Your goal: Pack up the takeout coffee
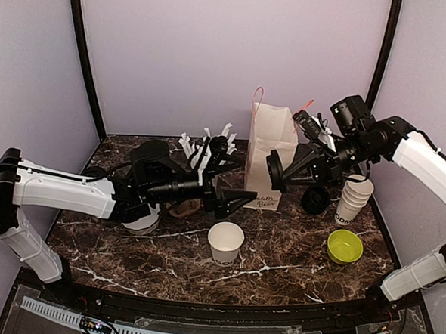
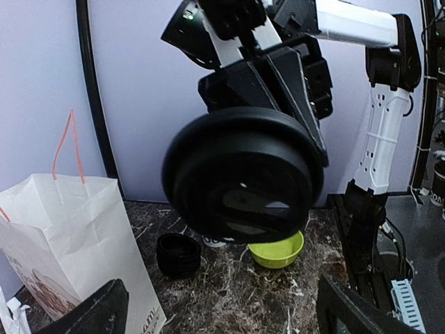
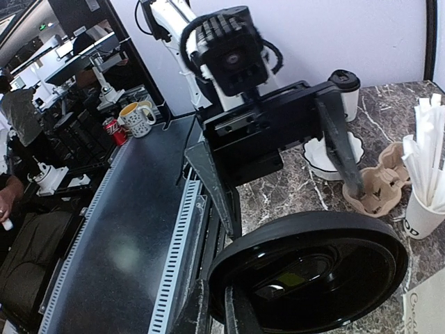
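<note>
My right gripper (image 1: pixel 285 168) is shut on the rim of a black plastic lid (image 1: pixel 273 171), holding it on edge in the air in front of the paper bag (image 1: pixel 271 143). In the right wrist view the lid (image 3: pixel 313 278) fills the lower frame, with the right gripper (image 3: pixel 224 312) pinching its edge. My left gripper (image 1: pixel 240 202) stands open just left of the lid and holds nothing; the lid (image 2: pixel 243 177) hangs in front of it. A lidless white paper cup (image 1: pixel 226 241) stands upright on the table below. One takeout coffee (image 3: pixel 345 90), lid on, stands at the far side.
A stack of black lids (image 1: pixel 316 199), a stack of lidless cups (image 1: pixel 354 198) and a green bowl (image 1: pixel 344 246) sit at the right. A cup of straws (image 1: pixel 209 147), a cardboard carrier (image 1: pixel 183 207) and a white bowl (image 1: pixel 145 221) lie around the left arm.
</note>
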`<control>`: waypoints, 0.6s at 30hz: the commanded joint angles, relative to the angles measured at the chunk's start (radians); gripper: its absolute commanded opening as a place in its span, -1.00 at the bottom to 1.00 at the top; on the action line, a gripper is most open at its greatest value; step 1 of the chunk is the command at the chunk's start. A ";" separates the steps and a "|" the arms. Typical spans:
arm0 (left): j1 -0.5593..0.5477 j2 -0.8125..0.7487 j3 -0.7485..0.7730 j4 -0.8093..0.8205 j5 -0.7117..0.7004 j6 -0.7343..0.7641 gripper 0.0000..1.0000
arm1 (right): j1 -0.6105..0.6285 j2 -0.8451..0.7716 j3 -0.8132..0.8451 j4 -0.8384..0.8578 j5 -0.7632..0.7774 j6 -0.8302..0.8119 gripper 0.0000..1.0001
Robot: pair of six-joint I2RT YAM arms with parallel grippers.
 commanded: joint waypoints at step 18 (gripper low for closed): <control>-0.036 0.180 0.077 0.405 0.051 -0.178 0.93 | 0.035 0.035 0.037 -0.010 -0.009 -0.010 -0.87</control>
